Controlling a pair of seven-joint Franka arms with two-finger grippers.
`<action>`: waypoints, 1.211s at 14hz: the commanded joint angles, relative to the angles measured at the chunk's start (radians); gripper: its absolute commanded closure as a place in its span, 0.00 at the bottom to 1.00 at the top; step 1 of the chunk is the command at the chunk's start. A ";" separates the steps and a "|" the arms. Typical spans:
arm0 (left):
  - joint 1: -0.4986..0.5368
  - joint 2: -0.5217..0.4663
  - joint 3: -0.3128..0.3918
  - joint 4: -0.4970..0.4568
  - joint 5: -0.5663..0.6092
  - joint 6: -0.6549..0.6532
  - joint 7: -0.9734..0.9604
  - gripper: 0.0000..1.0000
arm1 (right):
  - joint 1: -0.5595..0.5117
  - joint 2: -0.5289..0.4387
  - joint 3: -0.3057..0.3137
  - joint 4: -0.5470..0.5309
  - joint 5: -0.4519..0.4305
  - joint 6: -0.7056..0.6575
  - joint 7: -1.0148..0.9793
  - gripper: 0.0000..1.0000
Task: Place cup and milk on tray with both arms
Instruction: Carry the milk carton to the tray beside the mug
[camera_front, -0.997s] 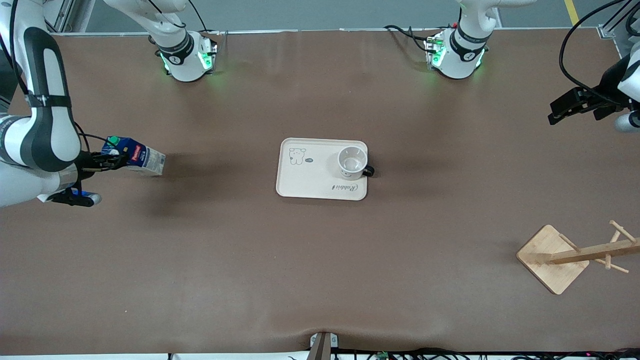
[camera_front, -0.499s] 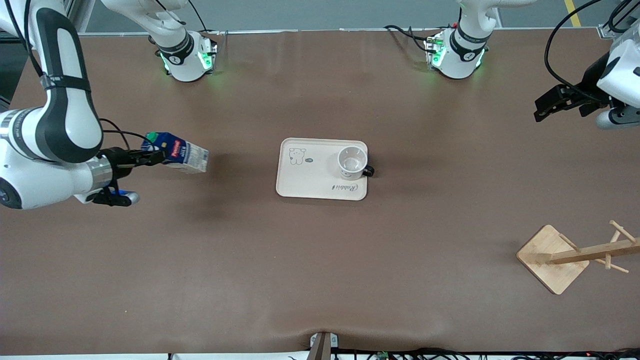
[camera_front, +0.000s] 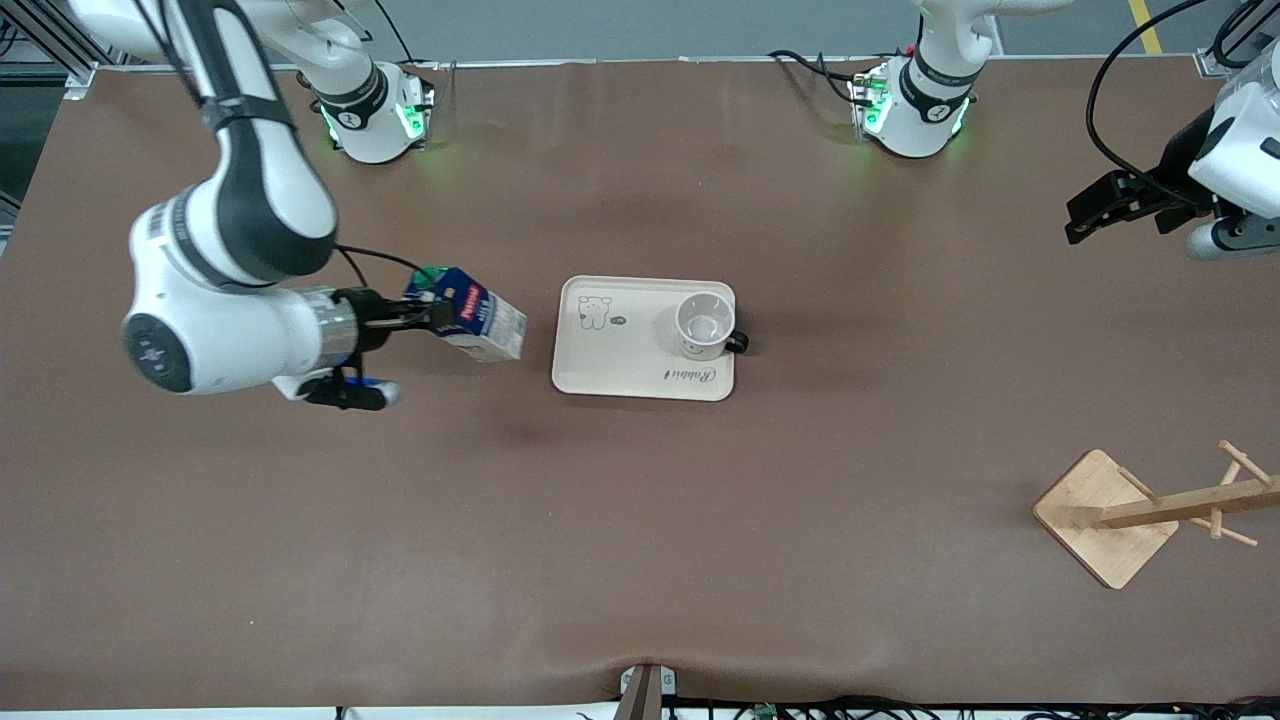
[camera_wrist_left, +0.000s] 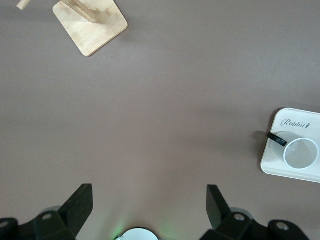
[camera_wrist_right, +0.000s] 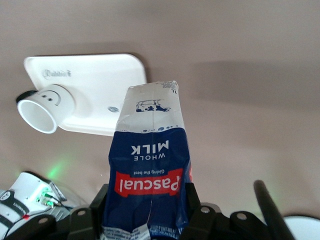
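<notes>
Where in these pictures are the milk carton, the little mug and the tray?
milk carton (camera_front: 470, 322), front view, on its dark blue side by the red label.
mug (camera_front: 704, 325), front view, on its white inside, seen from above.
tray (camera_front: 625, 360), front view, on its bare cream floor beside the mug.

One cream tray (camera_front: 620, 365), one white smiley-face cup (camera_front: 703, 325), one blue milk carton (camera_front: 475, 322), one wooden rack (camera_front: 1140, 515), one brown worktop (camera_front: 640, 520). Two white robot arms, two lit green bases, each arm with one black gripper.
</notes>
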 joint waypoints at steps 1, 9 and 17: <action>0.007 -0.021 -0.004 -0.015 0.000 -0.008 -0.008 0.00 | 0.082 0.040 -0.010 0.018 0.031 0.089 0.111 0.96; 0.007 -0.022 -0.004 -0.029 0.000 -0.002 -0.006 0.00 | 0.225 0.094 -0.013 0.019 -0.044 0.147 0.234 0.96; 0.016 -0.018 -0.002 -0.032 0.000 -0.004 -0.008 0.00 | 0.259 0.137 -0.013 0.018 -0.044 0.215 0.283 0.95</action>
